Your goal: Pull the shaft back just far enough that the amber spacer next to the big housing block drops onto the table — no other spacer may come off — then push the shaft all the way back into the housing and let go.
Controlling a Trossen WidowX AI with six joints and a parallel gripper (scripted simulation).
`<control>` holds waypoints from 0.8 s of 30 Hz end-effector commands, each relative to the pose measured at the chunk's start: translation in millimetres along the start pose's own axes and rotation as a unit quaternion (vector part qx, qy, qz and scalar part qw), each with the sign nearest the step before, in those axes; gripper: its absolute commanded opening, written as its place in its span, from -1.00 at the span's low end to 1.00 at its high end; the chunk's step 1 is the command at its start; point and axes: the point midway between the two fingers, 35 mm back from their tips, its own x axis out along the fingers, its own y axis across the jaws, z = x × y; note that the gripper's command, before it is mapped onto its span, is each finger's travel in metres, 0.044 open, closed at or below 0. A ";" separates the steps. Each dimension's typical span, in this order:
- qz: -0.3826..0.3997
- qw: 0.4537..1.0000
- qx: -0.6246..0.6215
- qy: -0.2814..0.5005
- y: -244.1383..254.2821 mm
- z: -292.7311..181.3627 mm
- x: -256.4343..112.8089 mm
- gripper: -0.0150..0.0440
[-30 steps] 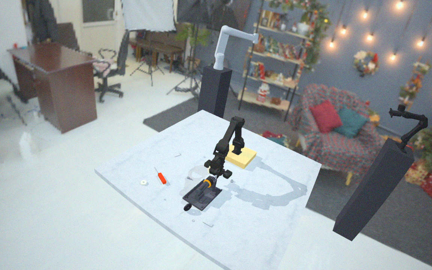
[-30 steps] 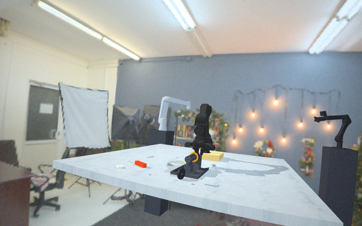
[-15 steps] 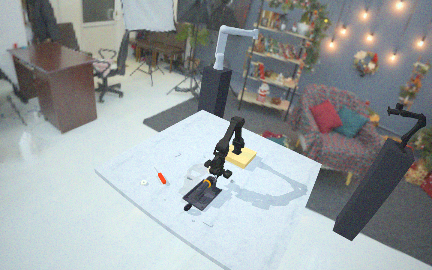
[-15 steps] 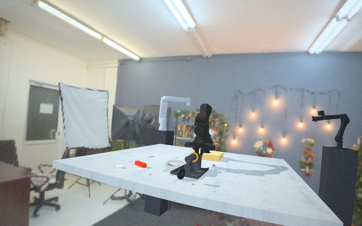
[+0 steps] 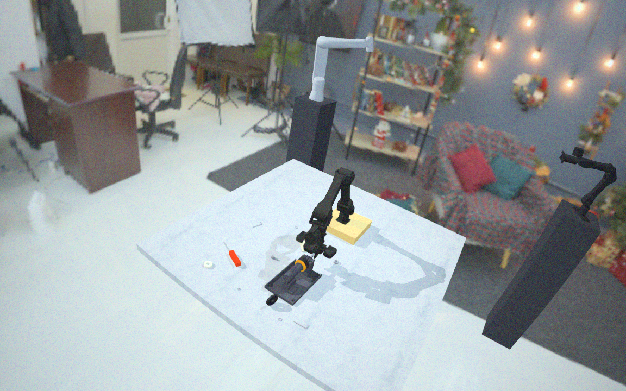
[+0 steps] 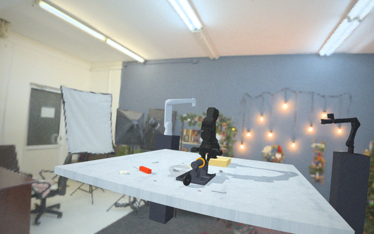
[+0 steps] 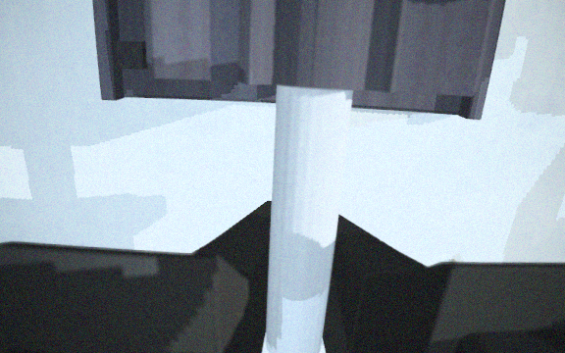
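A pale cylindrical shaft runs out of the dark housing in the wrist view. My gripper is shut on this bare length of shaft, just behind the housing. The housing block stands on a dark base tray. An amber ring sits around the dark cylinder at the block, on the side away from my gripper. No spacer shows on the length of shaft in the wrist view. Other spacers cannot be told apart.
A black disc stands at the tray's near corner. A red-handled tool, a white ring and an L-shaped key lie on the table. A yellow block is near my arm base.
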 end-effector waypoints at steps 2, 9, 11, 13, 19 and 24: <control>0.001 1.000 0.001 0.001 0.2 -1.3 0.1 -0.49; 0.001 1.000 0.001 0.001 0.2 -1.9 0.1 -0.49; 0.001 1.000 0.001 0.001 0.2 -2.2 0.1 -0.49; 0.001 1.000 0.001 0.001 0.2 -2.3 0.1 -0.49; 0.001 1.000 0.001 0.001 0.2 -2.9 0.1 -0.49; 0.001 1.000 0.001 0.002 0.2 -3.3 0.1 -0.49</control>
